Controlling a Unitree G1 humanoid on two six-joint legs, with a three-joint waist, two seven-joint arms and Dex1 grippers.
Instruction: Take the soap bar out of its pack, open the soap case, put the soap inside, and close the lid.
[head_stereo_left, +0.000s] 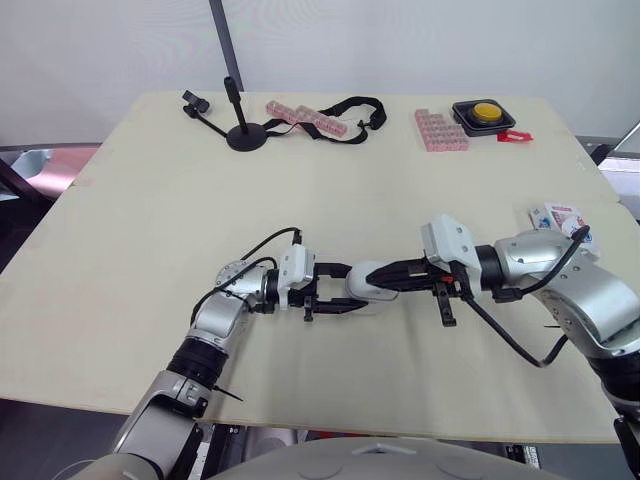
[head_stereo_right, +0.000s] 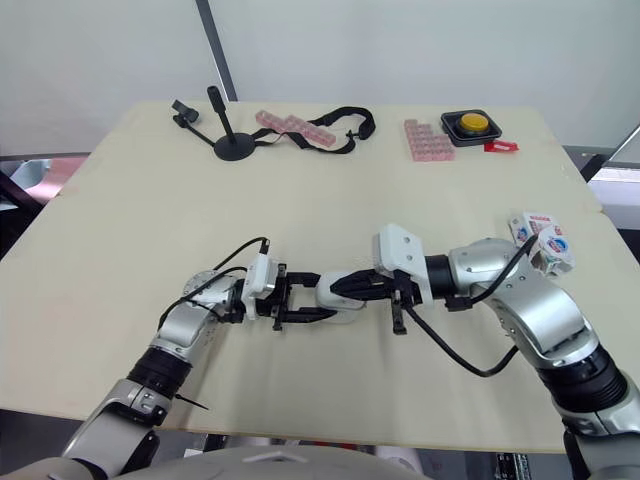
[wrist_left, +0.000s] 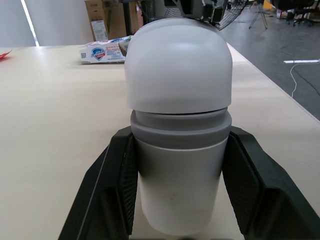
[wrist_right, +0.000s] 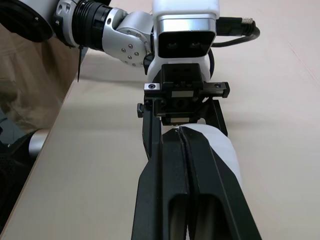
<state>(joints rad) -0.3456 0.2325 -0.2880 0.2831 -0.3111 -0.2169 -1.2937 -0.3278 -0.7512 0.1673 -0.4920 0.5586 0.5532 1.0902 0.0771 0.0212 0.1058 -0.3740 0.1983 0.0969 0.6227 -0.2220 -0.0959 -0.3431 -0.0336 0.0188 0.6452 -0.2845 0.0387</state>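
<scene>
The left gripper (head_stereo_left: 338, 290) is clamped on the grey base of the case (wrist_left: 177, 75), which lies low over the worktop (head_stereo_left: 150, 200) with its white lid on. The right gripper (wrist_right: 183, 135) has its fingers pressed together with nothing between them, lying along the lid end. To my eye those shut fingers could skid off the rounded lid, or a hard push could twist the case out of the left grip. The pack (head_stereo_left: 557, 216) sits near the right edge, where that arm might knock it off. It carries a blue shield mark, but I cannot read the words.
</scene>
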